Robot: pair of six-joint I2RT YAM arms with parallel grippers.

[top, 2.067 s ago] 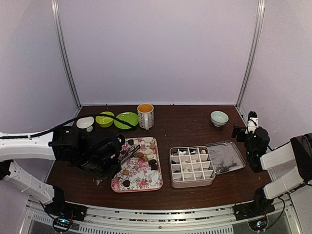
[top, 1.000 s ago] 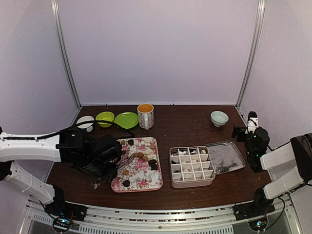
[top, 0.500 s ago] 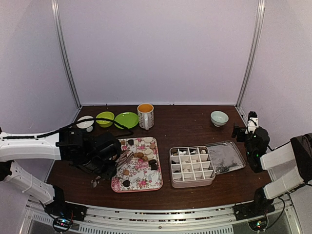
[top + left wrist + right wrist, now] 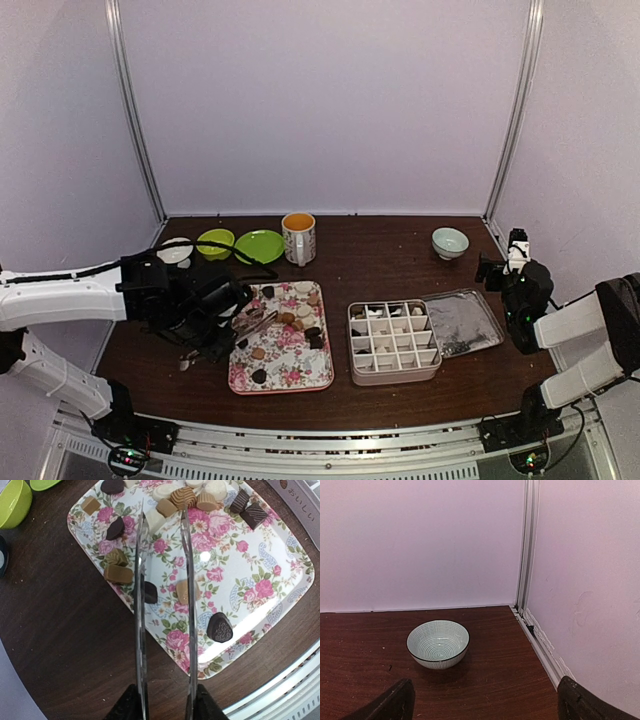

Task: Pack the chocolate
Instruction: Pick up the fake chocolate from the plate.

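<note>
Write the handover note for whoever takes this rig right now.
Left gripper: shut on the metal tongs, tips apart, over the far end of the floral tray.
Right gripper: open, empty, off to the right, facing a pale bowl.
Chocolates: most lie loose on the tray; a few sit in the divided box, whose lid lies beside it.
Done: a few cells filled.
Left: tong the tray's pieces into the empty cells, then probably fit the lid.

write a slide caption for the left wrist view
Left tool holds metal tongs, tips apart, over a floral tray of dark, tan and white chocolates.
</note>
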